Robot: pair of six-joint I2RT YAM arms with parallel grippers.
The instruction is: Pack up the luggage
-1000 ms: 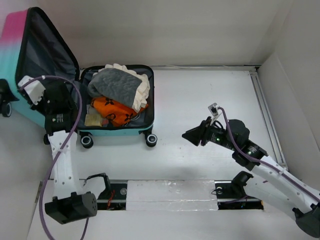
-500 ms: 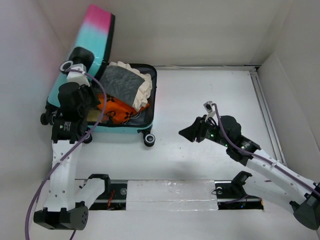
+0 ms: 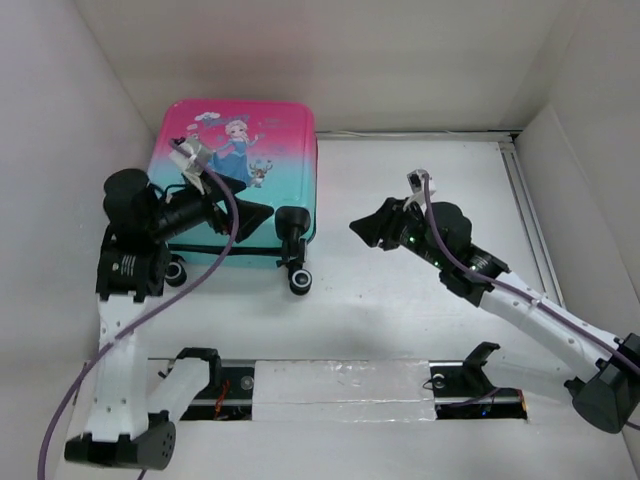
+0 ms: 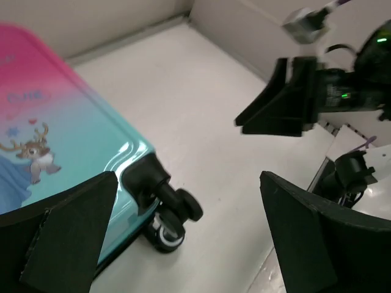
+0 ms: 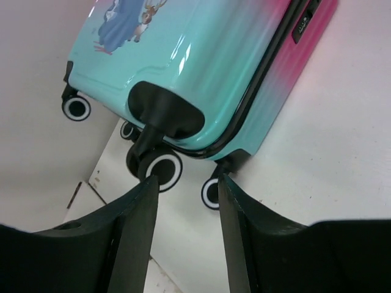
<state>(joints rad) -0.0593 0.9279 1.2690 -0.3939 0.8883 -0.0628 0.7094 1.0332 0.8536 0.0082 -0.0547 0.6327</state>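
Closed now, luggage [image 3: 235, 150] lies beneath the wide left claw [image 4: 188, 180] (right claw [image 5: 187, 180] parted).

White table [image 3: 400, 190], plain white walls [image 3: 400, 60] around it.

Luggage [image 3: 240, 150]: closed, lying flat at the counter's far-left corner, pink-to-turquoise princess-print shell facing up, black wheels toward the near side.
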